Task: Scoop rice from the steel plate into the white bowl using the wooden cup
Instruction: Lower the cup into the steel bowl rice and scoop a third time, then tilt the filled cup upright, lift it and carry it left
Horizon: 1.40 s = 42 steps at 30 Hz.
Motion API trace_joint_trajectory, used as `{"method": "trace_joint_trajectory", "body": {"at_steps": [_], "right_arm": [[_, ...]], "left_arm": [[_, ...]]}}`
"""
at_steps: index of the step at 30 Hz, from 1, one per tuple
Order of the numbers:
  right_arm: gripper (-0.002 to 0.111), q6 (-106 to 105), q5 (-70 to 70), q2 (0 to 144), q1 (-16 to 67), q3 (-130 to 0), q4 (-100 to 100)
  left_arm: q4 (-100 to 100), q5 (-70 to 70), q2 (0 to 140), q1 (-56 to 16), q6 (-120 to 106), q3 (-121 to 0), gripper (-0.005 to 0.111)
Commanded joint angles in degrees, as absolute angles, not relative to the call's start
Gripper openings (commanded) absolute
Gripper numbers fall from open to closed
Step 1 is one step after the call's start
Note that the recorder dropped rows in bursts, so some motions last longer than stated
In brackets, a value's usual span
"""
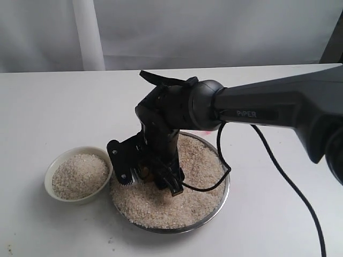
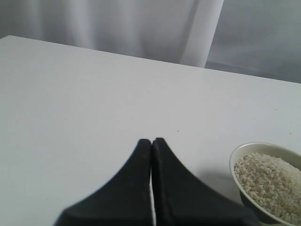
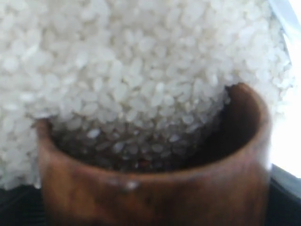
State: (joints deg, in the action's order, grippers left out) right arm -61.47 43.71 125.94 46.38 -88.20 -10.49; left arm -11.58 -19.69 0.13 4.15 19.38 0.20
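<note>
Rice (image 1: 201, 160) in plate (image 1: 225, 197) mid-scoop: cup (image 3: 155, 193) clasped by right gripper (image 1: 153, 179), mouth dug into grains at plate's middle; next, tip upright, carry to bowl (image 1: 50, 172) beside plate's rim; left gripper (image 2: 151, 155) clenched empty.

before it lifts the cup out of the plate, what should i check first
1. Grip: ok. The right gripper is closed on the wooden cup.
2. Load: ok. The cup's mouth is dug into the rice and grains lie inside it; how full it is cannot be told.
3. Room in the white bowl: cannot tell. Its rice sits near the rim.
4. Route: ok. The bowl stands close beside the steel plate, with nothing between them.
5. Left gripper: ok. It is shut over bare table, apart from the bowl.
</note>
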Motion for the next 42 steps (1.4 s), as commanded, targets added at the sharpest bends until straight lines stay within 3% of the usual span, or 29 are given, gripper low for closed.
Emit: {"method": "trace_joint_trajectory", "body": {"at_steps": [1,23,42], "right_arm": [[0.000,-61.62,44.35,126.12,45.82,-88.11,-2.42],[0.000,-69.31,44.60,125.44,39.12,-88.11,15.46],[0.000,-89.48,45.52,124.41,32.58,-81.68,38.07]], "left_arm": [[-11.26,-19.33,0.00,4.01,19.45,0.00,0.000],[-11.26,-19.33,0.00,4.01,19.45,0.00,0.000],[-11.26,-19.33,0.00,4.01,19.45,0.00,0.000]]}}
